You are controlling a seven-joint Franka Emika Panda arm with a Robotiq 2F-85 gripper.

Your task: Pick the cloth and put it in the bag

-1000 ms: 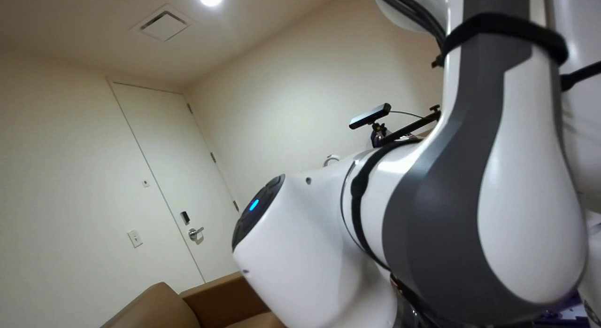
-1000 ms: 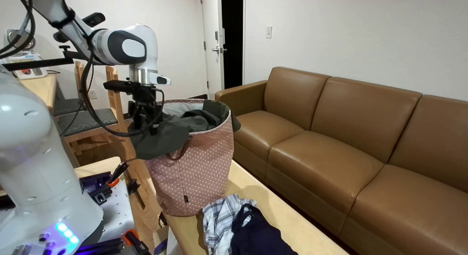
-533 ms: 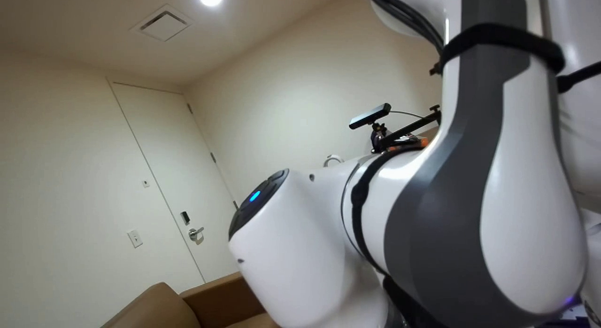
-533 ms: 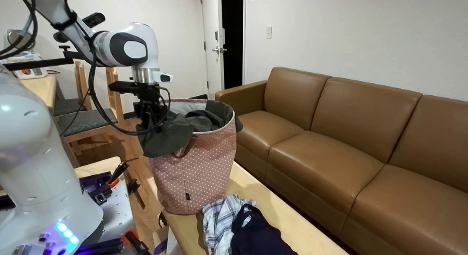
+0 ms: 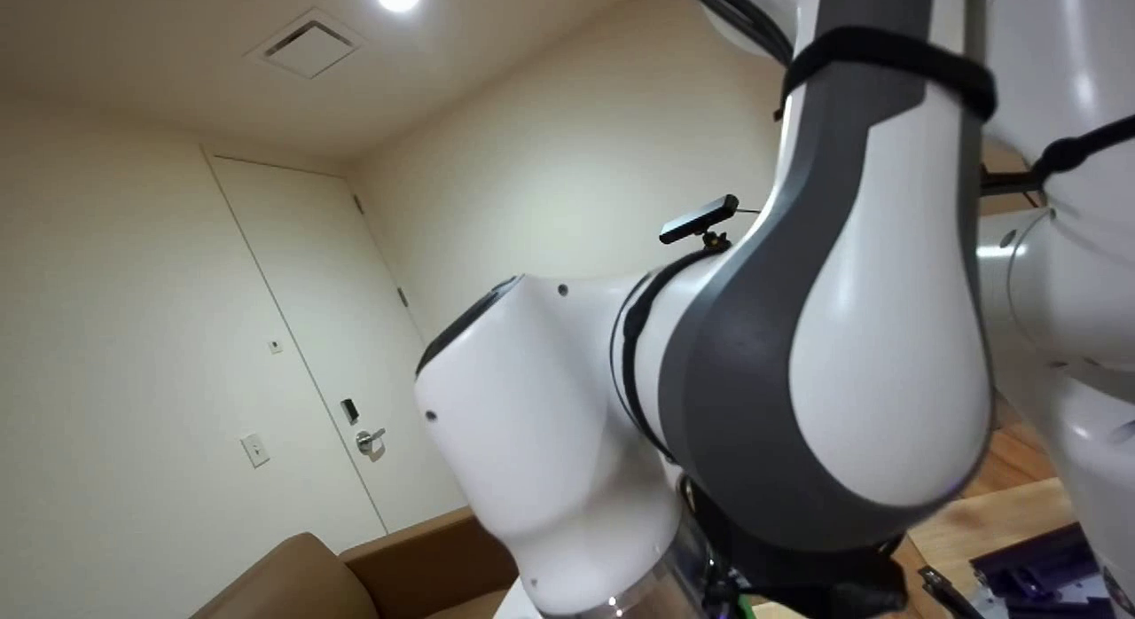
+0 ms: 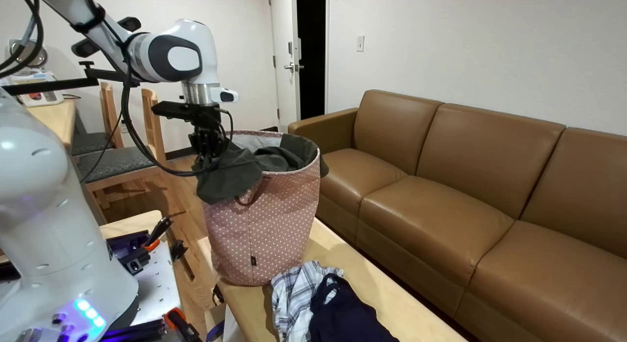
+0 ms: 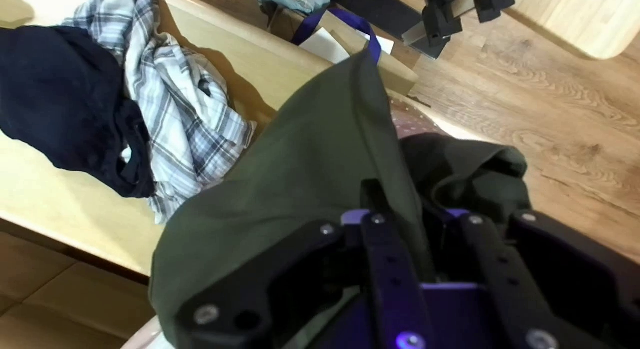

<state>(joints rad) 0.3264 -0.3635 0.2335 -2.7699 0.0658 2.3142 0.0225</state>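
My nearly closed pincer is pinching a fold of dark green cloth lying partly in the bag, partly over its rim, and I'm judging it light, limp, best held by that overhang.

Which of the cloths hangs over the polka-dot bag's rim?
The dark green cloth; the plaid cloth and the navy cloth lie outside the bag, on the wooden table.

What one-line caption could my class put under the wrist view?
Gripper pinching dark green cloth, with plaid garment and navy garment lying on the table.
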